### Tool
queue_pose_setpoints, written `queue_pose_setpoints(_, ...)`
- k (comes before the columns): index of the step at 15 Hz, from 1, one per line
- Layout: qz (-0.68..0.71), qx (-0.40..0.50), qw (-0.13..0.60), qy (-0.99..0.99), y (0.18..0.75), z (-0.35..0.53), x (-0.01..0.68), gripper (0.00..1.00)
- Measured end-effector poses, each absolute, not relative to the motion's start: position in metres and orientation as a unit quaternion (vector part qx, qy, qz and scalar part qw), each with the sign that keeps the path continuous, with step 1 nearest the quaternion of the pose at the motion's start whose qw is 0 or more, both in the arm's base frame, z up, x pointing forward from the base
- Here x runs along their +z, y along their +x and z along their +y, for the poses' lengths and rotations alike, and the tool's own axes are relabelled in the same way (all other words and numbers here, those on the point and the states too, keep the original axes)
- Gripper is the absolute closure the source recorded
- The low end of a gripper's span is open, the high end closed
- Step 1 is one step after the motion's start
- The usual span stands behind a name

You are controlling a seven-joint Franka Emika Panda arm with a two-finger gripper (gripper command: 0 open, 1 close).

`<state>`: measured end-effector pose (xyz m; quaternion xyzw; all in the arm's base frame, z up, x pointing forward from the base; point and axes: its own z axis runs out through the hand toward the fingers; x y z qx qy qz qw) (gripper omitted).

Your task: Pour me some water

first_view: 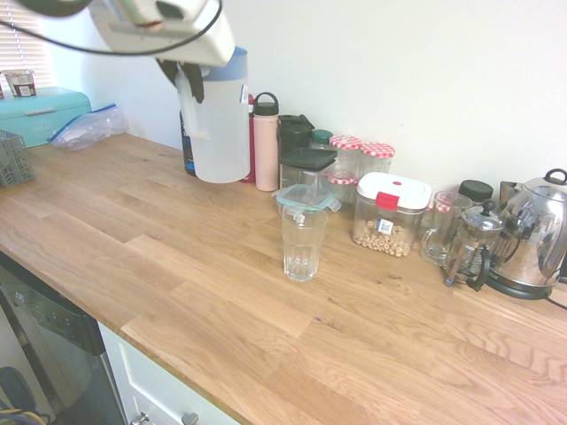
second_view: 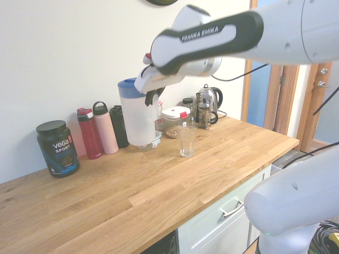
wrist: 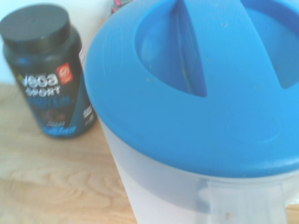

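Note:
A translucent water pitcher (first_view: pixel 221 119) with a blue lid (wrist: pixel 196 88) hangs upright a little above the back of the wooden counter (first_view: pixel 177 266), left of the glass. My gripper (first_view: pixel 190 80) is shut on the pitcher's handle, on the side away from the wall, and appears as dark fingers (second_view: pixel 153 95) against the pitcher (second_view: pixel 139 114). A clear ribbed drinking glass (first_view: pixel 303 243) stands upright and looks empty near the counter's middle. The same glass (second_view: pixel 186 142) stands apart from the pitcher, nearer the counter's front edge.
Along the wall stand a pink bottle (first_view: pixel 266 146), dark canisters, checked-lid jars, a white-lidded clear container (first_view: pixel 390 217), a French press (first_view: pixel 469 243) and a kettle (first_view: pixel 536 235). A teal-lidded container (first_view: pixel 306 197) sits just behind the glass. A Vega tub (second_view: pixel 57 148) and a teal bread box (first_view: pixel 40 111) stand further along.

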<state>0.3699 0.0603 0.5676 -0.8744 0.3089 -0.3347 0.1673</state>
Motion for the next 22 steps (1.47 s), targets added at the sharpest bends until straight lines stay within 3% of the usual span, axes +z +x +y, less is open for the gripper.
queue_pose_setpoints(3, 0.339, -0.384, 0.185, -0.839, 0.355, 0.085, 0.541, 1.0)
queue_pose_setpoints(13, 0.337, -0.309, 0.135, -0.879, 0.371, 0.139, 0.516, 1.0)
queue_pose_setpoints(22, 0.344, -0.302, 0.144, -0.877, 0.394, 0.16, 0.494, 1.0)
